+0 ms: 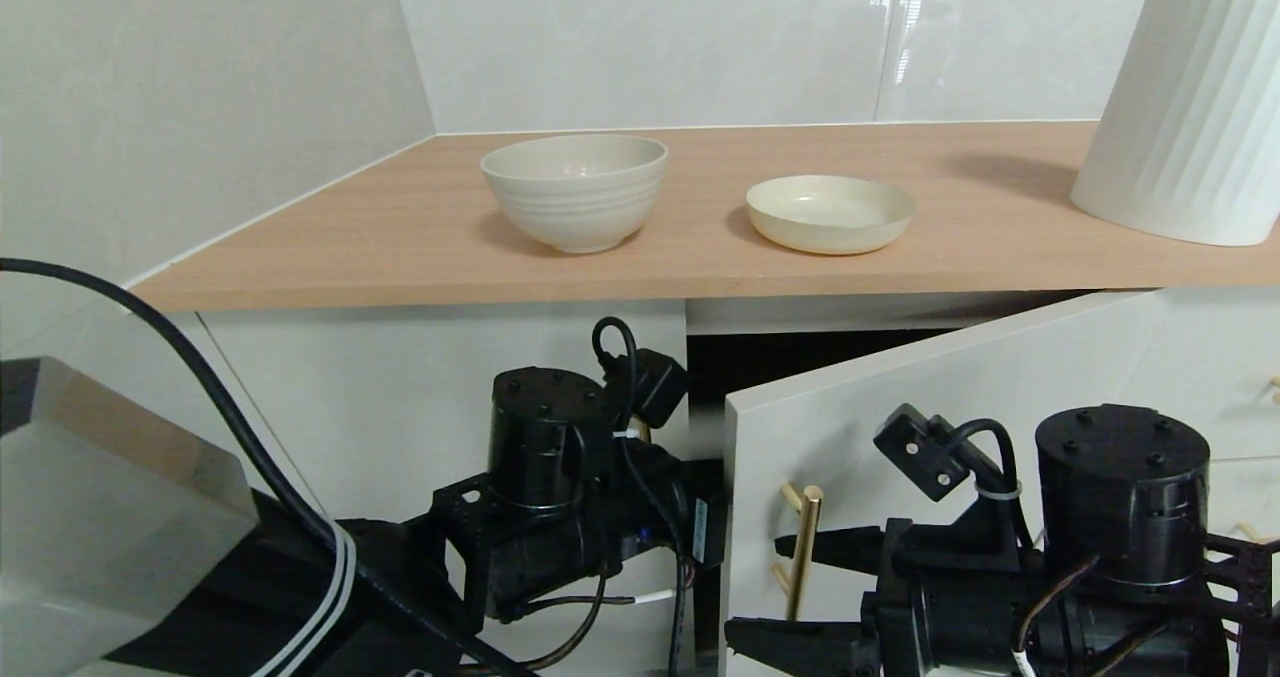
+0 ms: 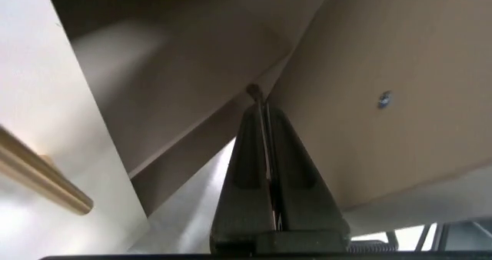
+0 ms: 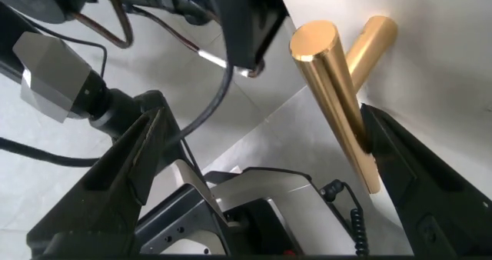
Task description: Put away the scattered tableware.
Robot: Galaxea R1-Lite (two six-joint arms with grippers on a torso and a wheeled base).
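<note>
On the wooden worktop (image 1: 400, 247) stood a pale bowl (image 1: 575, 192), and near it on the right lay a shallow dish (image 1: 830, 214); the two were apart. A white ribbed shade (image 1: 1190, 107) stood at the right end of the worktop. Under the worktop a white cabinet door (image 1: 900, 387) was partly open. The right gripper (image 1: 760, 589) was at the brass handle (image 1: 805, 547) of this door. Its fingers (image 3: 138, 160) were spread wide, with the handle (image 3: 330, 98) between them and just beside one finger; they were not closed on it. The left gripper (image 2: 261, 98) was low, at the dark opening of the cabinet. Its fingers (image 2: 296, 168) were pressed together and held nothing.
</note>
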